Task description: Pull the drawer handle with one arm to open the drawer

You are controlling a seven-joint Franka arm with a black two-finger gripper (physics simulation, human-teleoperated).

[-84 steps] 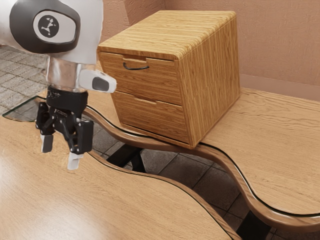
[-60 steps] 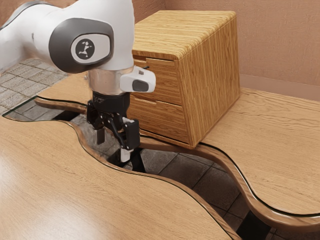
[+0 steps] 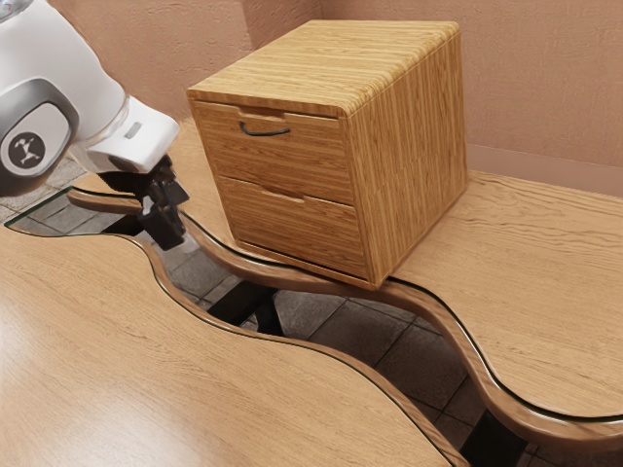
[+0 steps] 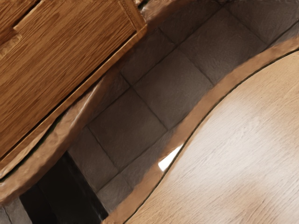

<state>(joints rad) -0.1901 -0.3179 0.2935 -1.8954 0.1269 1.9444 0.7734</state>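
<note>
A wooden cabinet point(image 3: 331, 146) with two drawers stands on the far table point(image 3: 526, 282). The top drawer point(image 3: 277, 151) carries a thin dark wire handle point(image 3: 264, 130) near its upper edge, and its front sits flush with the cabinet. The lower drawer point(image 3: 292, 226) is flush too. My black gripper point(image 3: 167, 222) hangs at the exterior view's left, lower than the handle and well apart from it, over the gap between the tables. In the wrist view the cabinet's lower front point(image 4: 56, 60) lies ahead of the hand.
Two curved wooden tables flank a gap showing grey floor tiles point(image 3: 331, 321) and dark table legs point(image 3: 243, 302). The near table point(image 3: 146, 389) spreads below my arm; its edge point(image 4: 187, 130) crosses the wrist view. A brown wall point(image 3: 545, 68) stands behind the cabinet.
My arm has swung from in front of the cabinet back to the exterior view's left, and the hand has tilted. The handle shows again. The drawers have not moved.
</note>
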